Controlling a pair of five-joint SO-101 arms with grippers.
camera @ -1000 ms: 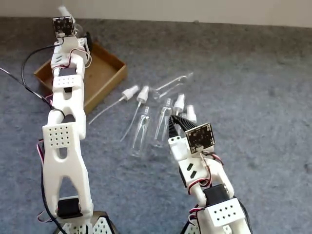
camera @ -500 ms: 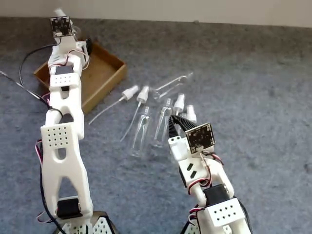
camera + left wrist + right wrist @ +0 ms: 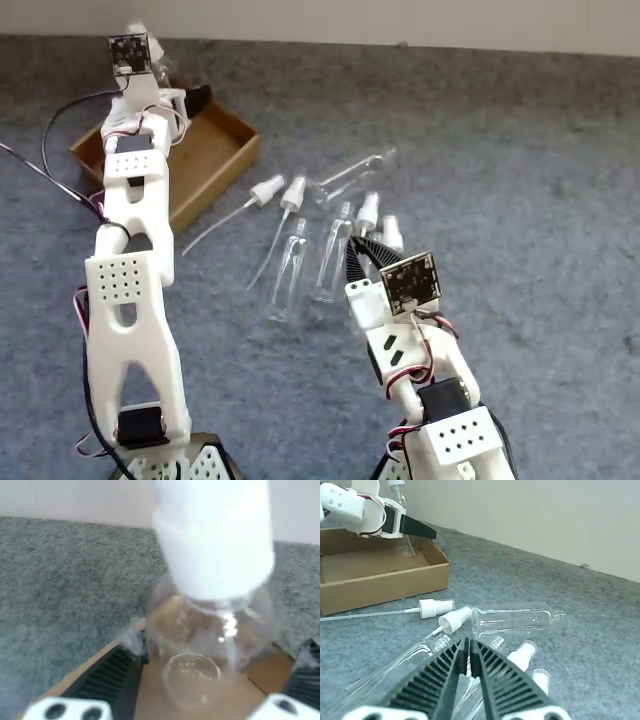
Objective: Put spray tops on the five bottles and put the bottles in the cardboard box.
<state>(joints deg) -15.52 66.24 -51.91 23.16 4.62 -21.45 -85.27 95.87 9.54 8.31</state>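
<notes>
High view: bench [image 3: 520, 300] is covered edge to edge in grey, carpet-like fabric, w/ a pale wall [image 3: 400, 15] along its far side. Cardboard box [image 3: 215, 140] sits at the far left, shallow, open-topped, set at an angle. Left arm is extended over it, and the left hand [image 3: 175, 88] is above the box w/ a capped bottle [image 3: 134, 29] roughly upright btw its fingers, white spray top uppermost. Left wrist view: the fingers are spread apart, one right at the bottle's side, the other w/ a gap showing, brown box floor beneath; can't tell if the bottle's base rests on the box. Right hand [image 3: 364, 243] is mid-bench, fingers pressed together on nothing, tips over the loose pile. On the fabric there: two clear uncapped bottles [image 3: 288, 268] side by side, a third clear bottle [image 3: 350, 172] lying further back, two loose spray tops [image 3: 268, 188] w/ long thin dip tubes btw these and the box, and two more white tops [image 3: 368, 210] just beside the right hand. Black cable [image 3: 55, 130] loops off the left arm, near the box.
</notes>
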